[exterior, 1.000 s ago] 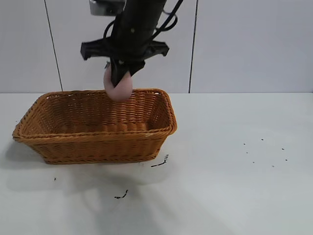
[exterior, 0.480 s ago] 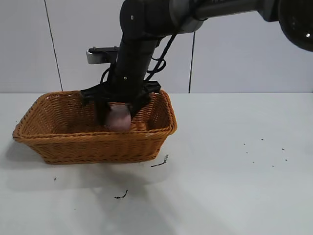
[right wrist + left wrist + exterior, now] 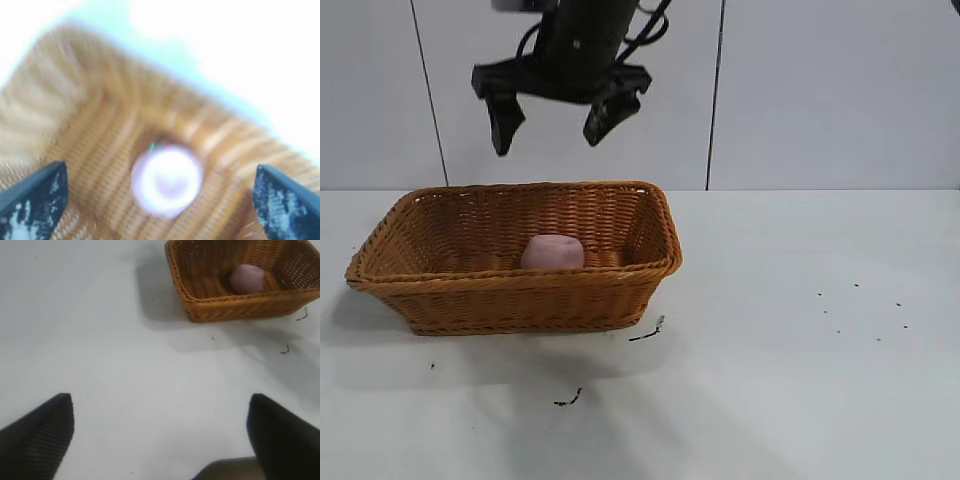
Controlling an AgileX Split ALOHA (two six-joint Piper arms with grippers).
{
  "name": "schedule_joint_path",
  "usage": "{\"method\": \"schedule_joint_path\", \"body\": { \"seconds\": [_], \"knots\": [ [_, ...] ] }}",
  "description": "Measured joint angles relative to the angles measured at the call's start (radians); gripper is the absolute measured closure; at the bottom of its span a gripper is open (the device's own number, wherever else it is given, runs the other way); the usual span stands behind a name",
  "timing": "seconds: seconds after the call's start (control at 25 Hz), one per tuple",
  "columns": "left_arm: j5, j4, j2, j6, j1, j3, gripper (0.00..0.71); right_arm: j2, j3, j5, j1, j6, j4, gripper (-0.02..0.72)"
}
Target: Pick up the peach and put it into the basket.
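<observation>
The right hand (image 3: 556, 122) had let go and risen above the basket (image 3: 620, 290), fingers spread and empty. The peach (image 3: 552, 252) lay inside on the basket floor; the task looked done. The left hand (image 3: 160, 440) hovered open over the tabletop (image 3: 800, 360), well apart.
</observation>
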Motion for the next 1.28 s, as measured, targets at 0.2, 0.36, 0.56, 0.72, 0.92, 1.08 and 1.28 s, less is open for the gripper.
{"method": "schedule_joint_path", "body": {
  "seconds": [0.2,0.36,0.56,0.72,0.92,1.08,1.28],
  "knots": [
    [0.000,0.000,0.000,0.000,0.000,0.000,0.018,-0.002,-0.058,0.056,-0.120,0.004,-0.003,0.014],
    [0.000,0.000,0.000,0.000,0.000,0.000,0.018,-0.002,-0.058,0.099,-0.239,0.004,-0.015,0.014],
    [0.000,0.000,0.000,0.000,0.000,0.000,0.018,-0.002,-0.058,0.159,-0.379,0.003,-0.047,0.014],
    [0.000,0.000,0.000,0.000,0.000,0.000,0.018,-0.002,-0.058,0.170,-0.465,0.002,-0.057,0.014],
    [0.000,0.000,0.000,0.000,0.000,0.000,0.018,-0.002,-0.059,0.170,-0.534,0.002,-0.020,0.014],
    [0.000,0.000,0.000,0.000,0.000,0.000,0.018,-0.046,0.014,0.170,-0.543,-0.004,-0.010,0.014],
    [0.000,0.000,0.000,0.000,0.000,0.000,0.018,-0.208,0.223,0.170,-0.541,-0.007,0.002,0.014]
  ]
}}
